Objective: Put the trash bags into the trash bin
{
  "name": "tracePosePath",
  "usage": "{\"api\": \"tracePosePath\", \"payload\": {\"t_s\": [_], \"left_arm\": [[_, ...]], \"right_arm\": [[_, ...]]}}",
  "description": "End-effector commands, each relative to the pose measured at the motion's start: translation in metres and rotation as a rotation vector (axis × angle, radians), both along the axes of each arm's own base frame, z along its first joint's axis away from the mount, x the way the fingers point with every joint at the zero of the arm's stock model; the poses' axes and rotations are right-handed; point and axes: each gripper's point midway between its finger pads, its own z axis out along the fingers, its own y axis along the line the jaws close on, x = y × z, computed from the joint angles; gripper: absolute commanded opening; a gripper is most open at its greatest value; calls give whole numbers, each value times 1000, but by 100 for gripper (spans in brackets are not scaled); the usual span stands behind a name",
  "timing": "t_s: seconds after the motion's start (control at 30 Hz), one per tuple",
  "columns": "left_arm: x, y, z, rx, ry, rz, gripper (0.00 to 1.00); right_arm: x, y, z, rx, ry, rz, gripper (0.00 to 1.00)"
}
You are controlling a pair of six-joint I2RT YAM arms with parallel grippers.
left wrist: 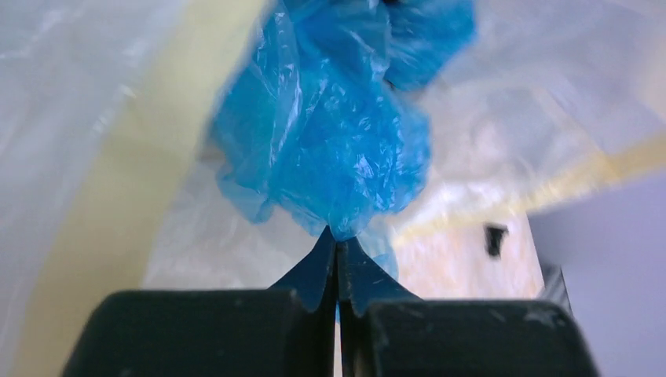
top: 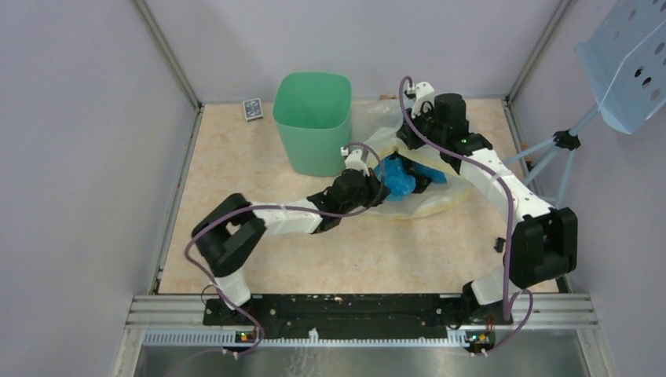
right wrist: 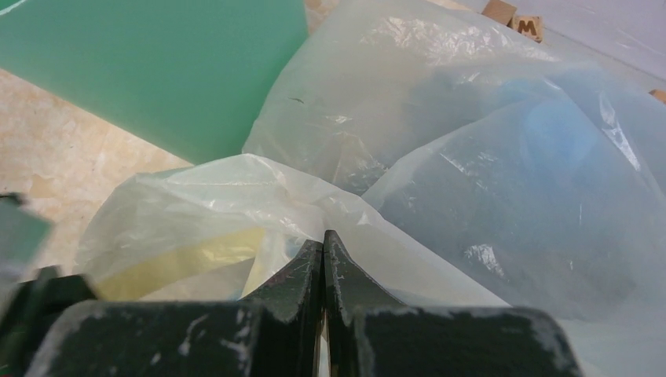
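Observation:
The green trash bin (top: 312, 118) stands upright at the back of the table; its wall (right wrist: 157, 71) shows in the right wrist view. Just right of it lie the trash bags: a crumpled blue one (top: 395, 177) in the open mouth of a pale yellowish one (top: 428, 203). My left gripper (top: 377, 185) is shut, its tips (left wrist: 338, 237) pinching a fold of the blue bag (left wrist: 330, 133). My right gripper (top: 415, 148) is shut too, its tips (right wrist: 323, 239) nipping the pale yellowish bag (right wrist: 204, 212). The same translucent bag (right wrist: 534, 204) billows beyond the tips, with blue showing through.
A small dark card box (top: 252, 109) lies at the back, left of the bin. Small wooden blocks (right wrist: 522, 23) sit behind the bags. Grey walls close in the table on three sides. A blue perforated panel (top: 628, 63) on a tripod stands outside at the right.

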Motion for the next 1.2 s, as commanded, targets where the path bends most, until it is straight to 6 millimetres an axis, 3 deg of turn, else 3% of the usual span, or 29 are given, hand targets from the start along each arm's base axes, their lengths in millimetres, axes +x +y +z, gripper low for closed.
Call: {"api": "tracePosePath", "payload": {"t_s": [0.0, 0.2, 0.33, 0.43, 0.6, 0.7, 0.8, 0.93, 1.17], "left_arm": [[-43, 22, 71, 73, -151, -203, 0], [-95, 62, 108, 213, -213, -406, 0], [-128, 88, 123, 308, -161, -528, 0], [-115, 134, 141, 442, -97, -318, 0], [-113, 180, 200, 417, -199, -149, 0], [-106, 202, 211, 450, -227, -58, 0], [-98, 219, 208, 501, -220, 13, 0], [-94, 226, 199, 502, -223, 48, 0], [-85, 226, 183, 507, -211, 36, 0]], "right_arm": [[1, 7, -4, 39, 24, 17, 0], [-23, 19, -27, 89, 116, 30, 0], [-48, 34, -57, 49, 176, 43, 0], [-58, 46, -82, 80, 222, 35, 0], [-51, 43, -129, 111, 337, -92, 0], [-37, 33, -151, 79, 385, -198, 2], [-19, 14, -170, 96, 455, -285, 0], [19, -26, -176, 219, 487, -413, 0], [93, -87, -181, 168, 450, -578, 0]]}}
